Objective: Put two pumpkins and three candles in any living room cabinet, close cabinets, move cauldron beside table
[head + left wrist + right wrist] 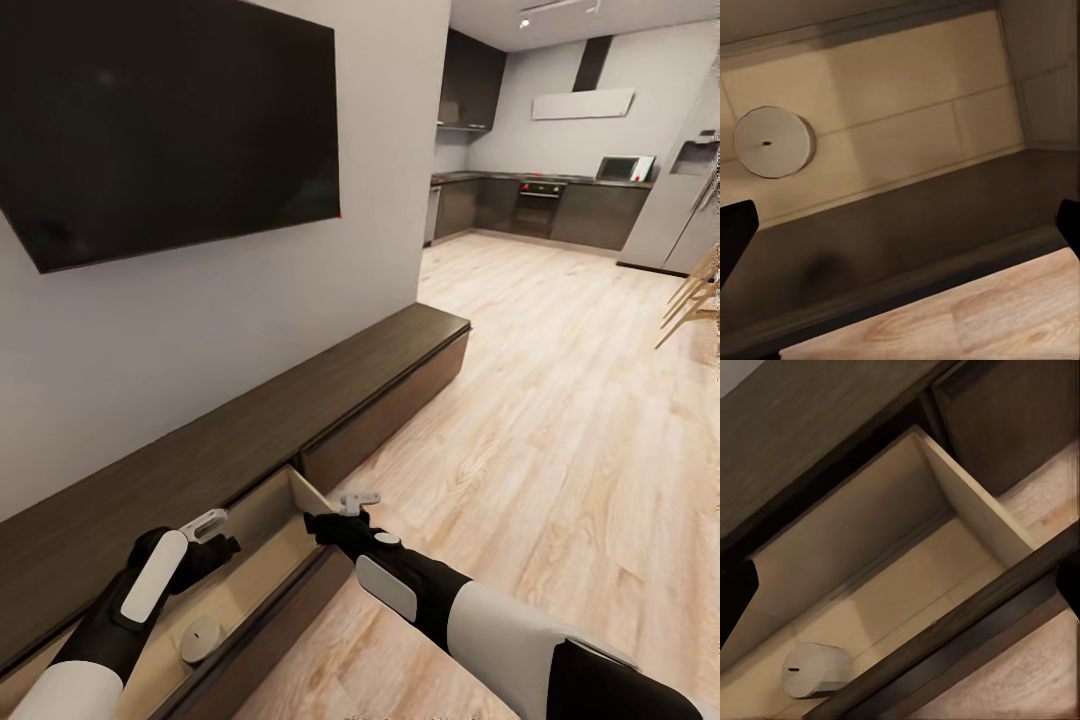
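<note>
Cabinet (300, 400) drawer (255, 560) pulled out, one candle (200, 638) inside. Left gripper (215, 525) over it, right gripper (357, 500) at its corner; both spread, empty. TV (170, 120) above.

We're inside a home, open-plan: a big dark television (170, 120) hangs on the living-room wall above a long low cabinet (300, 400), pale wood floor (560, 400) runs back to a kitchen with dark units, oven (541, 205) and microwave (622, 168).
</note>
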